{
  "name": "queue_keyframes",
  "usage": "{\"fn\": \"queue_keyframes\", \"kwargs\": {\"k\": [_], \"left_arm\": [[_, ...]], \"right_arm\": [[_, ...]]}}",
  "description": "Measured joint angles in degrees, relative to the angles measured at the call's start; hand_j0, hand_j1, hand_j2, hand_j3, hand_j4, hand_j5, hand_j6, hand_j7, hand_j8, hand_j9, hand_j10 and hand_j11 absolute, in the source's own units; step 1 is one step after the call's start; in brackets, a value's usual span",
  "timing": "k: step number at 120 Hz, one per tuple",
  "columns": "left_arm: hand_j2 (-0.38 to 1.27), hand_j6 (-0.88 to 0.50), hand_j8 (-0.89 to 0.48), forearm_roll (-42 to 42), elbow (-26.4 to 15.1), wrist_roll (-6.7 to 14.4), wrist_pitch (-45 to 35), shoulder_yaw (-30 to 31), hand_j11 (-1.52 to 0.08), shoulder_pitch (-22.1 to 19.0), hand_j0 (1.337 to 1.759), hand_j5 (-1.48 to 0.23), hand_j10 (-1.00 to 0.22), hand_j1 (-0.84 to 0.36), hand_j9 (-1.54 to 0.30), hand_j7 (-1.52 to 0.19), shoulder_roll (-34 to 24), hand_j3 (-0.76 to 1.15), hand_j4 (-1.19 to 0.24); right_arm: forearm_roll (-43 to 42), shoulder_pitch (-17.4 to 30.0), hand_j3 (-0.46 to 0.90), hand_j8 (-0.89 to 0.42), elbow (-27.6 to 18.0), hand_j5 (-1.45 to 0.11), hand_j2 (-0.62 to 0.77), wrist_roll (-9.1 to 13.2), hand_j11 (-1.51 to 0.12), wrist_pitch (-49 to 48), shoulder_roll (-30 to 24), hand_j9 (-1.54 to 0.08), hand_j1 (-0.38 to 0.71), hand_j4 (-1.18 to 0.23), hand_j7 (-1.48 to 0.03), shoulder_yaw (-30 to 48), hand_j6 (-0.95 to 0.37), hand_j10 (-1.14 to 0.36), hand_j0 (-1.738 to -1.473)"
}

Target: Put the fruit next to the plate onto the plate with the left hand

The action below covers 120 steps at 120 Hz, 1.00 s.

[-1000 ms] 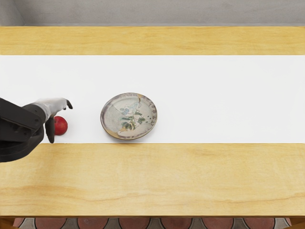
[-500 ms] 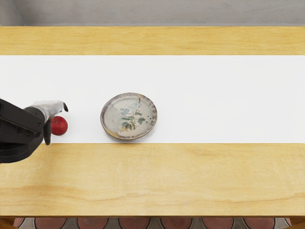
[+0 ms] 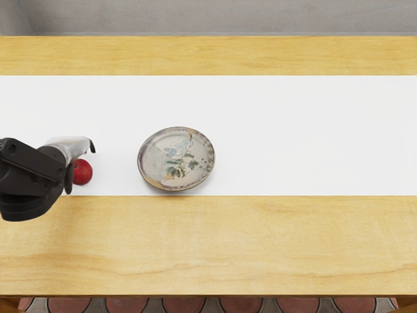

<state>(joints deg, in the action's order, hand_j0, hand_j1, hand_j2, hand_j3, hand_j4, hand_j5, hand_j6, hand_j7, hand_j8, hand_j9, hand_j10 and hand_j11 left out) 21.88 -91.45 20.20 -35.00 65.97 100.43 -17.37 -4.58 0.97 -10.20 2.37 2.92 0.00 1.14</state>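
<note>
A small red fruit [image 3: 83,172] lies on the white table runner, a short way left of the plate [image 3: 176,158]. The plate is round and grey-rimmed, with a painted leaf pattern, and it holds nothing. My left hand [image 3: 78,167] comes in from the left edge and sits over the fruit's left side, hiding part of it. One dark-tipped finger [image 3: 92,147] reaches past the fruit's far side, and the thumb [image 3: 68,184] hangs down at its near left. The fingers are spread around the fruit without closing on it. The fruit rests on the runner. The right arm does not show.
The white runner [image 3: 293,130] crosses the wooden table [image 3: 228,241] from left to right. The bulky black forearm [image 3: 26,186] covers the runner's left end.
The left hand has moved slightly to the right and its fingers have curled in a little, covering more of the fruit. Fruit and plate have not moved.
</note>
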Motion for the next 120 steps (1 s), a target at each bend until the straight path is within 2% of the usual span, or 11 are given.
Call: {"fn": "queue_keyframes", "kwargs": {"k": [49,120], "left_arm": [[0.08,-0.42,-0.42,0.1,2.0,-0.1,0.0,0.0,-0.55,-0.8,1.657,-0.55,-0.42,-0.14,-0.55,-0.55,0.6,0.0,-0.42],[0.1,-0.48,-0.48,0.3,2.1,-0.4,0.0,-0.2,-0.62,-0.8,1.658,-0.62,-0.48,-0.22,-0.62,-0.62,1.6,0.0,-0.48]], "right_arm": [[0.0,0.0,0.0,-0.03,0.0,-0.03,-0.01,0.0,-0.03,0.0,0.0,-0.03,-0.32,-0.03,-0.03,0.0,-0.03,-0.03,-1.658],[0.0,0.0,0.0,-0.03,0.0,-0.03,-0.01,0.0,-0.03,0.0,0.0,-0.03,-0.32,-0.03,-0.03,0.0,-0.03,-0.03,-1.658]]}}
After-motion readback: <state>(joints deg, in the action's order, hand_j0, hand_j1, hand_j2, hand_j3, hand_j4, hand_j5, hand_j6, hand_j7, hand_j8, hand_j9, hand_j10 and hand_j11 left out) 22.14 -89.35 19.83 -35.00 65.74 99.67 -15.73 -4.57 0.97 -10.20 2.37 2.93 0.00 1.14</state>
